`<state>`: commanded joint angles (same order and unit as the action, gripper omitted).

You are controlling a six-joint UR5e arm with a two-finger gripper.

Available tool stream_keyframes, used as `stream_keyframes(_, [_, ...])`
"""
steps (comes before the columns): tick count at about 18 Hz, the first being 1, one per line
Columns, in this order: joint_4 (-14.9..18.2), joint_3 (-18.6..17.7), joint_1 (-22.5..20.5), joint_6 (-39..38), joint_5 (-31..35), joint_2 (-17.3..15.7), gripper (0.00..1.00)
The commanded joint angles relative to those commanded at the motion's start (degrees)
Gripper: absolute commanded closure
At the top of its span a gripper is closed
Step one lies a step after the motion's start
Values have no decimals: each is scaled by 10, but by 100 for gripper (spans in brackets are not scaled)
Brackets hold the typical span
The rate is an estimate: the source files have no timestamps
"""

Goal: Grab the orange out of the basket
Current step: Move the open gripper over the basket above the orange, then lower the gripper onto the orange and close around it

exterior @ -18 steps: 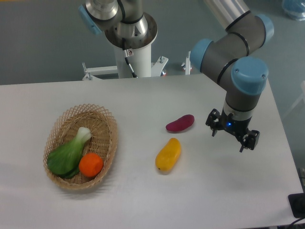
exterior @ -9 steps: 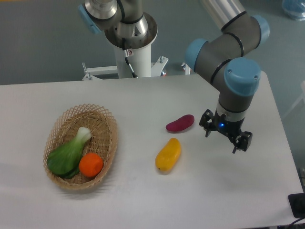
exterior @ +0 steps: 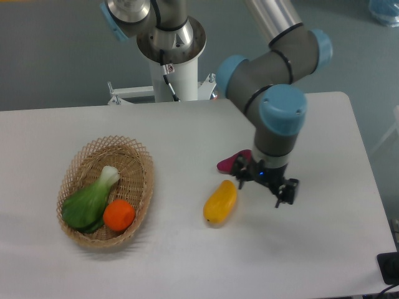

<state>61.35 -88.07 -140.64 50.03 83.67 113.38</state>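
Observation:
The orange (exterior: 119, 215) is small, round and glossy. It lies in the near end of the tan wicker basket (exterior: 142, 163) at the left of the table, touching a green bok choy (exterior: 91, 199). My gripper (exterior: 263, 185) hangs over the table's middle right, far to the right of the basket, just right of the yellow fruit. Its jaws stand apart and hold nothing.
A yellow mango-like fruit (exterior: 221, 202) lies on the table between basket and gripper. A purple-red oblong vegetable (exterior: 229, 162) lies behind it, partly hidden by my wrist. The arm's white base post (exterior: 174, 68) stands at the back edge.
My gripper has moved left across the table, from the right side to beside the yellow fruit, now partly covering the purple vegetable. The fruits and basket have not moved.

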Motion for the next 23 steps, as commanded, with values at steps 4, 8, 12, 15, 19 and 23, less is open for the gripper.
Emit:
stream_keyframes(4, [-20,-3,42,-40,-2,7,0])
stream_keyframes(8, [-28,-4,83,-52,-7,14,0])
stream_keyframes(12, [-30,-18,138,-81,-22,15,0])
stream_keyframes(15, [-37,-36,165,-82,-21,21,0])
stream_keyframes(19, [-55,-47,192,-94,-22,25,0])
stream_keyframes(23, [-55,-65,206,-100,-21,25,0])
